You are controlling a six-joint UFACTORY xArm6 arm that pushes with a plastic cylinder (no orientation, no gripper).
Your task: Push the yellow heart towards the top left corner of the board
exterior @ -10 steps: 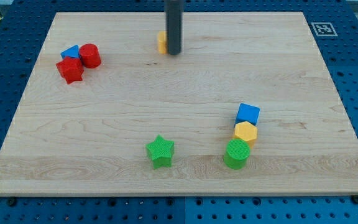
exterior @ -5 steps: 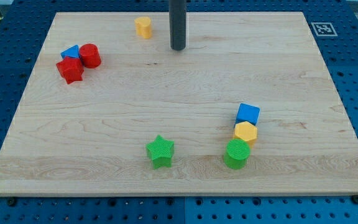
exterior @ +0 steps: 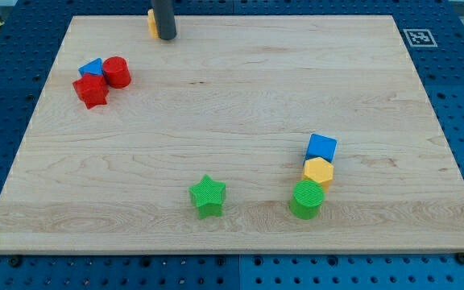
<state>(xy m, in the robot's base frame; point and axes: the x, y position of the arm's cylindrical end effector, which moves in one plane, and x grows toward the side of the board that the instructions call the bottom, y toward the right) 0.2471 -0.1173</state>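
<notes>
The yellow heart (exterior: 151, 22) lies near the board's top edge, left of centre, mostly hidden behind my rod. Only its left sliver shows. My tip (exterior: 165, 37) stands right against the heart's right side, touching or nearly touching it. The board's top left corner (exterior: 74, 19) lies further to the view's left of the heart.
A blue block (exterior: 92, 68), a red cylinder (exterior: 117, 72) and a red block (exterior: 91, 90) cluster at the left. A blue cube (exterior: 321, 147), yellow hexagon (exterior: 318, 171) and green cylinder (exterior: 307, 199) lie in a row at lower right. A green star (exterior: 208, 196) sits at the bottom centre.
The yellow heart has slid up and to the left, towards the top edge. My rod has followed it leftward and upward and now stands against its right side.
</notes>
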